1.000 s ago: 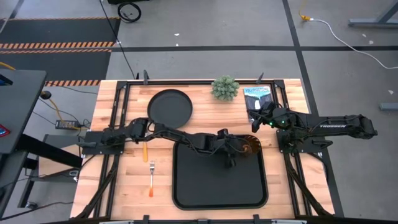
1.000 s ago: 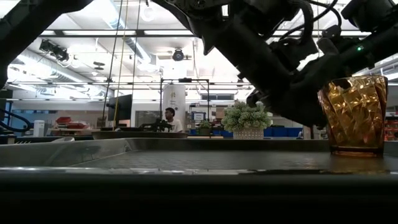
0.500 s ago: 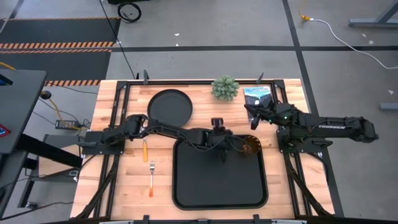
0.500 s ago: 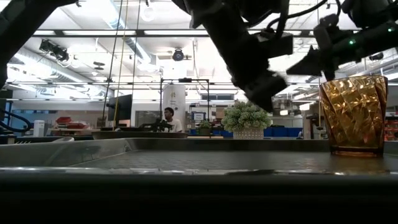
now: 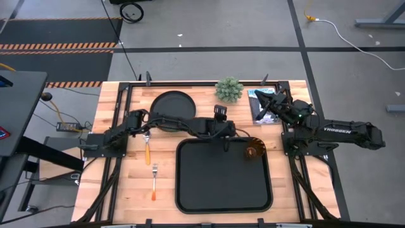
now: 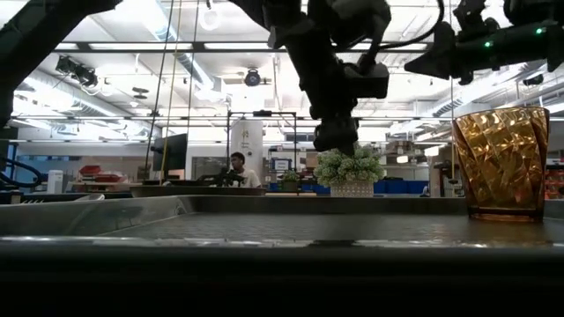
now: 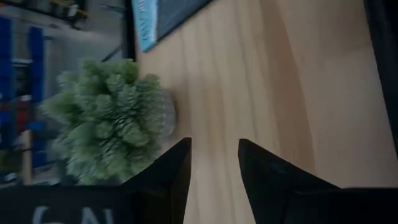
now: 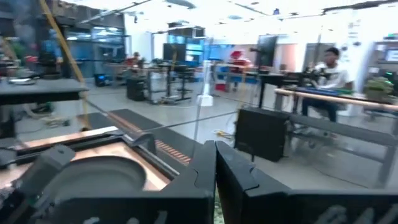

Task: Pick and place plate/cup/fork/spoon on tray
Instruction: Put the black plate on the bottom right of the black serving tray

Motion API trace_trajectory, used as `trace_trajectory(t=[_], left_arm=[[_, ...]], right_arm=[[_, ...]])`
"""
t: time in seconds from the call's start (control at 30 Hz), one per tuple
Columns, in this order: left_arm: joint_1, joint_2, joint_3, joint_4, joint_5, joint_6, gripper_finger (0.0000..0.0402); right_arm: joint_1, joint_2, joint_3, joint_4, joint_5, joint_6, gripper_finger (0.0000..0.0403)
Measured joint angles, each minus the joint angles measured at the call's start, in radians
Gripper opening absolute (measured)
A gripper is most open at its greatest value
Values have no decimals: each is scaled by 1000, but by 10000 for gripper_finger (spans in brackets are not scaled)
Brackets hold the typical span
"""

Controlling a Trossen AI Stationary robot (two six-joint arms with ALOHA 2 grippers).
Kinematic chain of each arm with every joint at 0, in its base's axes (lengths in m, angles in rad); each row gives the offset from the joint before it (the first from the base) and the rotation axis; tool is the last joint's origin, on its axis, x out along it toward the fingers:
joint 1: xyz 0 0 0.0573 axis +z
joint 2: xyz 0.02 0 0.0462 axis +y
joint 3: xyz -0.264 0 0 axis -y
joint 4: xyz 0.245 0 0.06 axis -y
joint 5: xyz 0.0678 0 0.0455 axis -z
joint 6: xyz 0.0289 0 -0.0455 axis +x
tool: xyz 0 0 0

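Observation:
The amber cup (image 5: 255,151) (image 6: 500,163) stands upright on its base in the far right corner of the black tray (image 5: 190,190). The black plate (image 5: 172,107) lies on the table at the far left. The spoon (image 5: 147,151) and the fork (image 5: 154,182) lie on the wood left of the tray. My left gripper (image 5: 223,131) (image 7: 214,163) is open and empty, raised over the tray's far edge, left of the cup. My right gripper (image 5: 266,106) (image 8: 216,171) is shut and empty, raised at the far right.
A small green potted plant (image 5: 229,90) (image 7: 109,118) stands at the table's far edge, with a blue booklet (image 5: 256,95) to its right under my right gripper. A person (image 6: 240,167) sits in the room beyond the table.
My left gripper has drawn back from the cup toward the table's left and far edge, and has risen. The cup stays upright on the tray. My right gripper has risen and gone toward the table's far edge.

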Motion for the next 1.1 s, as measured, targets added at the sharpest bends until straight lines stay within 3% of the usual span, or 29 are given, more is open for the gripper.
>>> trace_trajectory(t=[0.17,0.47,0.67,0.83,1.1], left_arm=[[43,-2,0,-18,161,-50,141],[6,-51,-1,-120,184,-106,140],[-43,-123,-23,-208,211,-156,113],[-75,-240,-182,-173,215,-183,84],[-116,-477,-501,8,228,-214,55]], right_arm=[[2,67,76,-72,15,91,12],[51,293,230,-102,-14,204,12],[91,439,335,-109,-4,243,12],[123,531,403,-112,42,295,12],[173,673,490,-113,25,367,12]])
